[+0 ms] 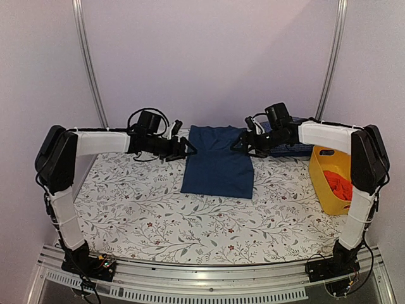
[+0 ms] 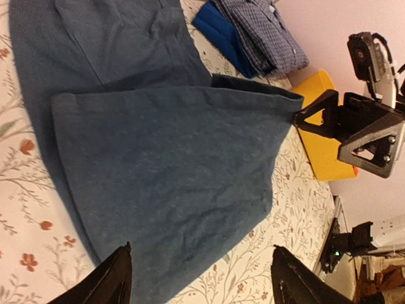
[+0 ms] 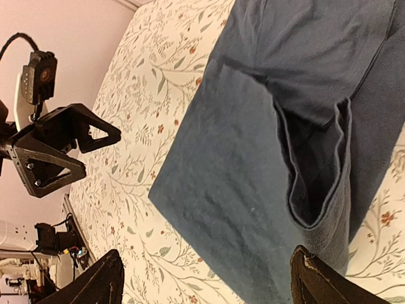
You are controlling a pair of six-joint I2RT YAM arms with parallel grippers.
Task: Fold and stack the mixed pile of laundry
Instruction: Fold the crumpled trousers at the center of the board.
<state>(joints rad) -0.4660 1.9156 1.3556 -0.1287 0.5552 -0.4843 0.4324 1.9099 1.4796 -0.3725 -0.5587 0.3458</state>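
A dark blue garment (image 1: 217, 162) from the laundry pile lies folded flat in the middle of the table. Its top layer is doubled over (image 2: 164, 171), and one edge gapes open (image 3: 316, 171). My left gripper (image 1: 190, 151) hovers at the garment's upper left corner, open, with only cloth and table below its jaws (image 2: 202, 282). At the upper right corner my right gripper (image 1: 238, 144) is also open and holds nothing (image 3: 212, 282). A folded blue checked shirt (image 2: 259, 31) rests on a bright blue piece (image 2: 218, 28) at the back right. The red-orange cloth (image 1: 340, 183) lies in the basket.
A yellow plastic basket (image 1: 324, 171) stands at the right edge of the flowered table (image 1: 158, 209). The folded stack (image 1: 288, 149) sits behind my right forearm. Pale walls close in the back and both sides.
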